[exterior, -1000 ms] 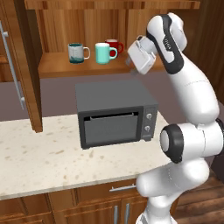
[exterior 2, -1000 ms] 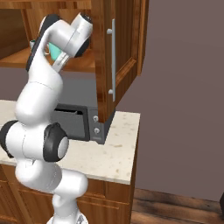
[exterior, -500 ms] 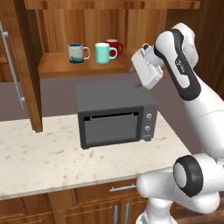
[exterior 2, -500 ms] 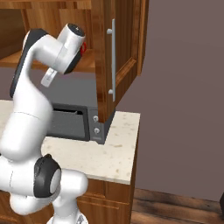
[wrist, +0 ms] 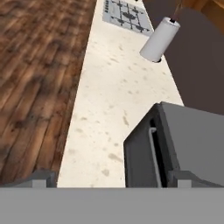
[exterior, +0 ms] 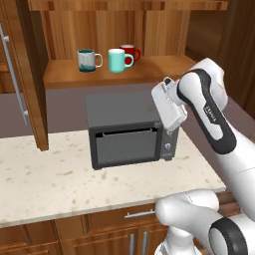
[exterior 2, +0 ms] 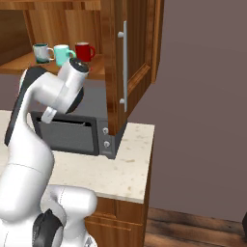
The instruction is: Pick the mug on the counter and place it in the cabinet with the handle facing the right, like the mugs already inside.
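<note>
The mint-turquoise mug (exterior: 117,61) stands upright on the cabinet shelf (exterior: 159,67), its handle (exterior: 130,60) pointing right. It sits between the white mug with teal pattern (exterior: 85,60) and the red mug (exterior: 131,51), which is a little further back. From the right base view the mug (exterior 2: 61,54) is also in that row. My gripper (exterior: 162,107) hangs open and empty above the oven's right end, well below and to the right of the mug. In the hand view its fingertips (wrist: 41,177) stand far apart over the counter (wrist: 113,96).
A dark grey toaster oven (exterior: 127,129) sits on the counter (exterior: 50,174) under the shelf. The cabinet doors (exterior: 25,74) (exterior 2: 130,62) stand open on both sides. A paper towel roll (wrist: 159,39) and a stove (wrist: 127,13) lie further along the counter.
The arm has pulled back from the cabinet and the hand has dropped to the oven's right end. The mint mug stays on the shelf.
</note>
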